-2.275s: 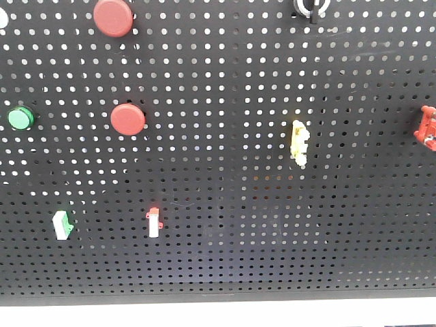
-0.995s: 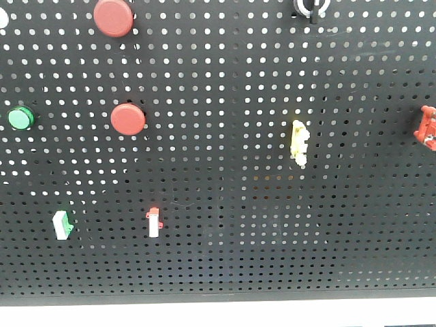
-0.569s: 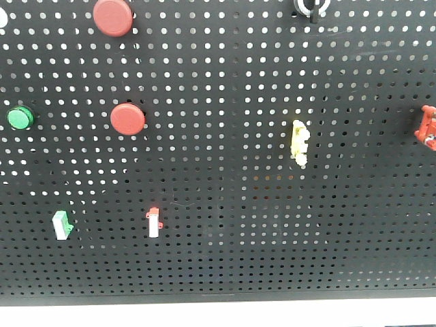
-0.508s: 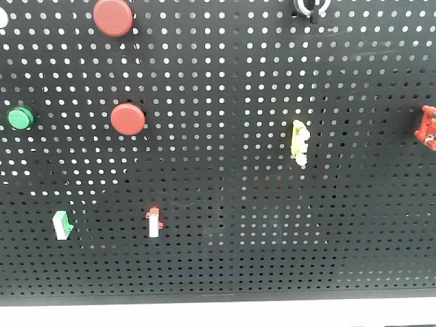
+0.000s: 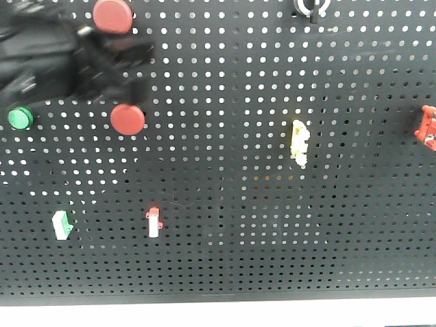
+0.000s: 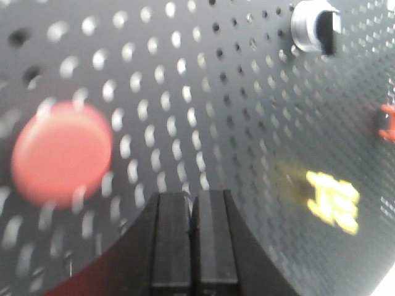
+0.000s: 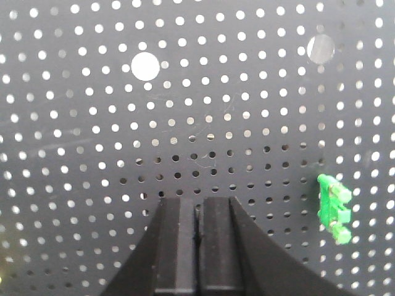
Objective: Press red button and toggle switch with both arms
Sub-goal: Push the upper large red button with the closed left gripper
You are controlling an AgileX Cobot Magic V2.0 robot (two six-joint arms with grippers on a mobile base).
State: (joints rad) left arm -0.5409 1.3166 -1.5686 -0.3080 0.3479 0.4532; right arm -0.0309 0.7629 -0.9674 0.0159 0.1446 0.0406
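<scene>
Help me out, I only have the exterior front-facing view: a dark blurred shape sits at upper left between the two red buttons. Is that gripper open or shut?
Observer: Shut. The left wrist view shows the left gripper with its fingers pressed together and nothing between them.
Operator: Is it on a button?
Observer: Not in that view. A red button lies left of the fingertips, apart from them.
Operator: And the right arm?
Observer: The right wrist view shows the right gripper shut too, facing the pegboard, with a green clip to its right.
</scene>
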